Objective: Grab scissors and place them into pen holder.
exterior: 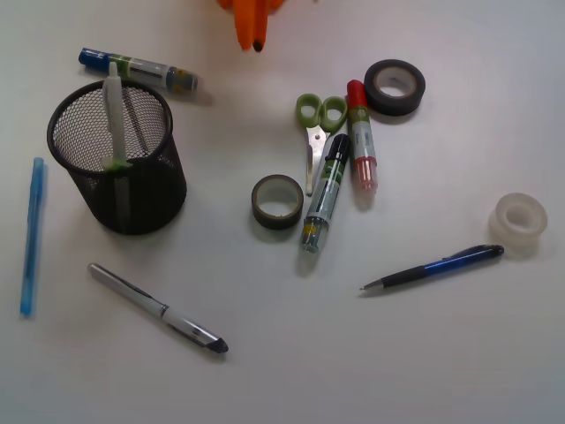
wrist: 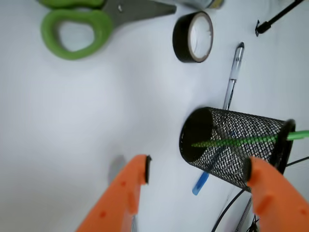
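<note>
Scissors (exterior: 318, 132), 1 pair, are lying mid-table in my front view, blades touching 1 of 3 markers, among 3 tape rolls, well right of 1 mesh pen holder (exterior: 117, 159). My wrist view is showing the gripper (wrist: 195, 174) spread wide and holding nothing, the scissors (wrist: 82, 24) well beyond its tips.

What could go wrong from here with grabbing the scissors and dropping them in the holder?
1. The scissors lie hard against a black marker, with a red marker just beside; closing jaws might catch or shove one.
2. The holder already has a green-and-white pen leaning across its mouth, which could block the scissors.
3. The holder looks light, so a bump could tip it.
</note>
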Available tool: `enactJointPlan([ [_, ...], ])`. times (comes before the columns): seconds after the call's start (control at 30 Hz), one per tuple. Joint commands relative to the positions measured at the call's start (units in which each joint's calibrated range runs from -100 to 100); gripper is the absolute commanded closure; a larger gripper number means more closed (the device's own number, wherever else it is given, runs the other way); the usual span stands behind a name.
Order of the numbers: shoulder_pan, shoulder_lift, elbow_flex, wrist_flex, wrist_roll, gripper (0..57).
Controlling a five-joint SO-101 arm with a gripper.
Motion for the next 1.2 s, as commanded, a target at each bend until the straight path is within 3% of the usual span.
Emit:
enactJointPlan([
  [0.0, 2.1, 9.6, -31.9, 3.0, -1.1, 35.0],
  [0.17, 7.7, 47.9, -63.1, 15.7, -8.6, 35.4],
  [0.37, 0.5, 72.6, -81.1, 29.8, -29.8, 35.6],
  [0.47, -5.1, 79.3, -81.0, 31.1, -38.8, 35.6],
  [0.9, -25.6, 97.0, -76.4, 24.8, -56.6, 35.7],
  [1.17, -24.1, 103.1, -69.8, 15.4, -54.7, 35.8],
])
